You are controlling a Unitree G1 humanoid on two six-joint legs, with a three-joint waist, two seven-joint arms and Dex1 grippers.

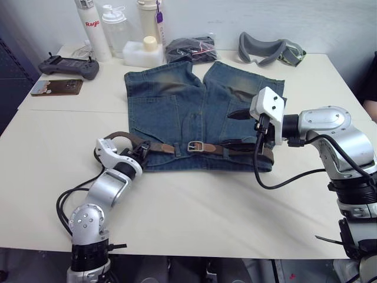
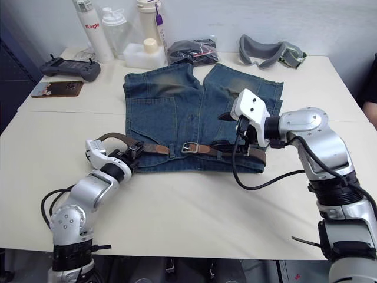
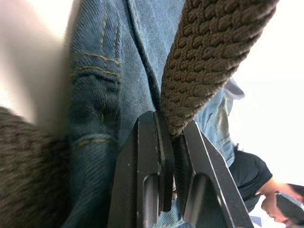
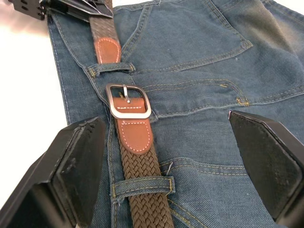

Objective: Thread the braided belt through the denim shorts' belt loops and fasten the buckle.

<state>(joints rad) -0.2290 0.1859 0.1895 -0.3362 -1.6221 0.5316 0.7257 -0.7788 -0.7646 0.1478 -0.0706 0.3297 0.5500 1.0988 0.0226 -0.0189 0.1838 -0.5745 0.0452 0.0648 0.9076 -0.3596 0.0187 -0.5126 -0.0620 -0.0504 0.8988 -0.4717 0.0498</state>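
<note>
white table [image 1: 194, 206], near part bare. left gripper [image 1: 141, 151] low at the near-left corner of the denim shorts [image 1: 177, 112], fingers [image 3: 152, 156] pinched shut on the braided belt [image 1: 227, 150]; in the left wrist view the woven strap rises from between the two black fingers, denim right behind it. just left of that gripper the belt bends in a loop off the edge of the shorts.

from there the belt runs rightward along the waistband, which is the near edge of the shorts, legs pointing far. it passes under belt loops [image 4: 142, 184]; a tan leather tab sits either side of the buckle [image 1: 195, 146]. the buckle lies about mid-waistband, prong across the frame, the tan belt end lying by it; whether it is fastened, cannot tell.

right gripper [image 1: 240, 114] hangs above the right half of the shorts, a little beyond the waistband, fingers [image 4: 78, 166] spread wide with nothing between them; right wrist view looks straight down on buckle and loops.

far edge of table: grey padded goggles [image 1: 268, 48] far right, black bundle in a clear bag [image 1: 189, 48] middle, bottles [image 1: 115, 26] and a white box [image 1: 141, 56] left of it, a black controller [image 1: 69, 65] and a small brown flat item [image 1: 56, 87] far left.
</note>
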